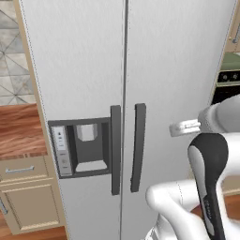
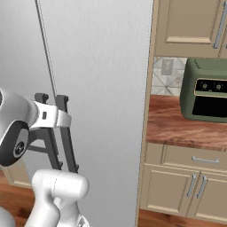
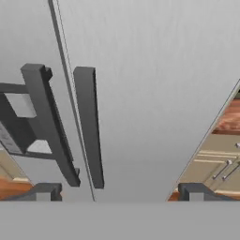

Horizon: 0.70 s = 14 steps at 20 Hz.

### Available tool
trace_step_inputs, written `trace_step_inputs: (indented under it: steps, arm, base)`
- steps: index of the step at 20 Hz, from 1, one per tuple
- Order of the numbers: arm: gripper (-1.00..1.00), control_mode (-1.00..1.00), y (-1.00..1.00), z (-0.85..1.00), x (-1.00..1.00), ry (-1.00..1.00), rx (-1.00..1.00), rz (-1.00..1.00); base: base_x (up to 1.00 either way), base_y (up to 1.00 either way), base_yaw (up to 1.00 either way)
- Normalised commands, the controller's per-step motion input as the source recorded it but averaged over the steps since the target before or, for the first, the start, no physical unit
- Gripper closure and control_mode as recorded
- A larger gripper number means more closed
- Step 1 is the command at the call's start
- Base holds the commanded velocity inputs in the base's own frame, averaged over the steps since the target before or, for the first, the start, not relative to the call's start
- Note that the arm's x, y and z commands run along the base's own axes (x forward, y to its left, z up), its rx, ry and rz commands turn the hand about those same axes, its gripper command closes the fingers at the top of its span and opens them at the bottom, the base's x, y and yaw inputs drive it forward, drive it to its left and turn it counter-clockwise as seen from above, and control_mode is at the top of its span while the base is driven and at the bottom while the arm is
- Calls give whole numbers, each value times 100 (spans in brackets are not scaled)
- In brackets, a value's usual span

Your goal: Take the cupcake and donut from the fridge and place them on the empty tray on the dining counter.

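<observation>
The silver-grey fridge (image 1: 93,56) stands straight ahead with both doors shut, so the cupcake and donut are hidden behind them. Two dark vertical handles flank the centre seam: the left handle (image 3: 47,122) and the right handle (image 3: 89,126). A water dispenser panel (image 1: 82,147) sits in the left door. My gripper (image 3: 119,193) is open, its fingertips (image 3: 44,192) wide apart, and it hovers a short way in front of the right door, to the right of the right handle (image 1: 137,147), touching nothing. The tray and the dining counter are out of view.
Left of the fridge is a beige drawer cabinet (image 1: 23,197) with a wood top and a tiled wall above. On the right, a wood counter (image 2: 177,124) carries a green toaster oven (image 2: 206,91), with beige cabinets (image 2: 190,181) below and above.
</observation>
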Motion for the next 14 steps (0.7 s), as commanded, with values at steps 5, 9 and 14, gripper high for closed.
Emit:
trace_step_inputs:
  steps: [5, 9, 14]
  arm:
    - [-100, -100, 0, 61, -86, -3, 0, 0]
    - [-100, 100, 14, 9, -50, 0, 3, 0]
    - [-100, 100, 0, 0, 0, 0, 0, 0]
  base:
    - [0, 0, 0]
    - [-50, 19, 0]
    - [-85, 29, -1]
